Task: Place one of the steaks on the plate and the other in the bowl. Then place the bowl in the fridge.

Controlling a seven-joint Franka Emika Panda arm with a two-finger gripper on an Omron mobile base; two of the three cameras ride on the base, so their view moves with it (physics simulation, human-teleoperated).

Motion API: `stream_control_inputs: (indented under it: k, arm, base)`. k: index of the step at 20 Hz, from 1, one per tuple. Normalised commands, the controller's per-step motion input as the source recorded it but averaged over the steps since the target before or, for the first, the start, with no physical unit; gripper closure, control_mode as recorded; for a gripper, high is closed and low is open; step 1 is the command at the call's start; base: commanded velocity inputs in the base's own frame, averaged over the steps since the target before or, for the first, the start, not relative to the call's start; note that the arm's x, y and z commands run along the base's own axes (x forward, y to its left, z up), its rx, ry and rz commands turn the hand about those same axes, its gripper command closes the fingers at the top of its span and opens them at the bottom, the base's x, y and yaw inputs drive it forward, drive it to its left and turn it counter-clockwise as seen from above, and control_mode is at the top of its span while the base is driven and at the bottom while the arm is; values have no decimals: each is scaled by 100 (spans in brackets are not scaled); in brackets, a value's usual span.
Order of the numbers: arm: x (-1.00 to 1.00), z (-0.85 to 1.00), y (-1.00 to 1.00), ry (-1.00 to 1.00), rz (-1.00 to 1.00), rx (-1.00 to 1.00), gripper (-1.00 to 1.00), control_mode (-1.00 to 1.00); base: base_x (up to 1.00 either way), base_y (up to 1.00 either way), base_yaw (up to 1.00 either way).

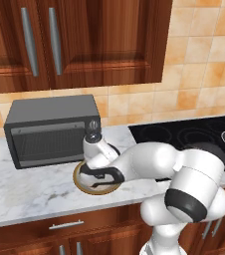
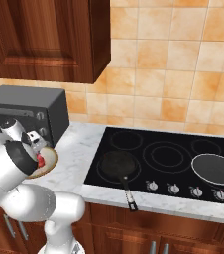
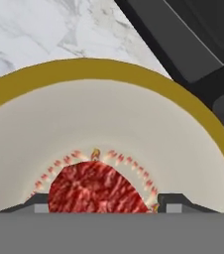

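Steak, the deep red raw slab, lies nearest the hand camera, flat on the cream middle of the plate and between the two dark fingertips of the gripper. Gripper jaws stand wide, one tip on each side of the meat; whether the pads press it or have let go cannot be told. Plate position: on the marble counter, just in front of the toaster oven and to the left of the cooktop. Judged step: depositing this steak on the plate. To do it well, keep the jaws wide, confirm the slab rests on the plate, then lift straight up so neither fingertip drags the meat or catches the tan rim. Orientation: the steak lies face up; its visible end is rounded and points away from the hand toward the plate's far rim. Its long axis cannot be settled, since the near part is hidden.
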Motion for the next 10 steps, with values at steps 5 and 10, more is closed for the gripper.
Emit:
stream_control_inputs:
  k: [5, 10]
  arm:
    - [11, -2, 9, -1, 1, 0, -100, -100]
    - [0, 0, 0, 0, 0, 0, -100, -100]
  base:
    - [0, 0, 0]
    - [0, 0, 0]
